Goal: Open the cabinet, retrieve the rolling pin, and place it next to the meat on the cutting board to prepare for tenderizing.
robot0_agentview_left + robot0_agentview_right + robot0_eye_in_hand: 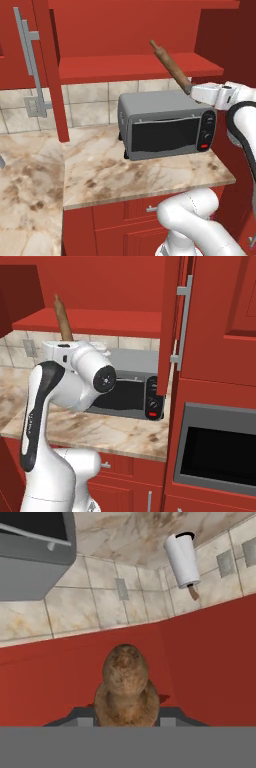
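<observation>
While fingers (191,90) grip rolling pin (170,66), toaster oven (165,125) directly below, cabinet shelf (125,67) behind

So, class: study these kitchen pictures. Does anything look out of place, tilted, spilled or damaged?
One thing: the rolling pin is not lying on a shelf or counter. The gripper grips one end, and it slants up in the air in front of the open cabinet's shelf, above the toaster oven. Nothing looks spilled or broken.
</observation>
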Available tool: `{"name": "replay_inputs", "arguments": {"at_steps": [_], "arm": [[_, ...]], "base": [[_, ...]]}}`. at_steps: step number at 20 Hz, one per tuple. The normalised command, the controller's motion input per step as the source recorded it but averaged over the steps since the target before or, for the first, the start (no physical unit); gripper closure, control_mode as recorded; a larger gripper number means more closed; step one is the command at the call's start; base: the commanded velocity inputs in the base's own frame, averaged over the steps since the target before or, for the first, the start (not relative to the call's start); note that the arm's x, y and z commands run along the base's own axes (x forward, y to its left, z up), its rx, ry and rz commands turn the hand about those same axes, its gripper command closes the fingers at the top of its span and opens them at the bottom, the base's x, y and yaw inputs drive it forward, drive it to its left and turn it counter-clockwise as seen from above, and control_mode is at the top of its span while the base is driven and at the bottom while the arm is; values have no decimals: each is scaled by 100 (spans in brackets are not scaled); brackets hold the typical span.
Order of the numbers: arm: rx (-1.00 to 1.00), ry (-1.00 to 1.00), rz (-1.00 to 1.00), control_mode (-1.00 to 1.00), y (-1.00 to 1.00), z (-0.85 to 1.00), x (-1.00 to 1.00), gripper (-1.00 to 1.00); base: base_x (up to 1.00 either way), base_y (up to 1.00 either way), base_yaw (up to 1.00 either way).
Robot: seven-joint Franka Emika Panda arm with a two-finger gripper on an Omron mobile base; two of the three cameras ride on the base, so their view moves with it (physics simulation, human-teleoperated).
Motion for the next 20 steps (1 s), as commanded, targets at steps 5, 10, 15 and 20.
{"name": "replay_inputs", "arguments": {"at_steps": [5, 10, 15, 20], "arm": [[-6, -16, 3, -100, 0, 0, -100, 100], [-1, -3, 1, -100, 14, 0, -64, 100], [0, 1, 0, -100, 4, 0, -4, 100], [0, -5, 0, -100, 0, -2, -24, 100]], "base": [[0, 0, 0], [0, 0, 0], [0, 0, 0], [0, 0, 0]]}}
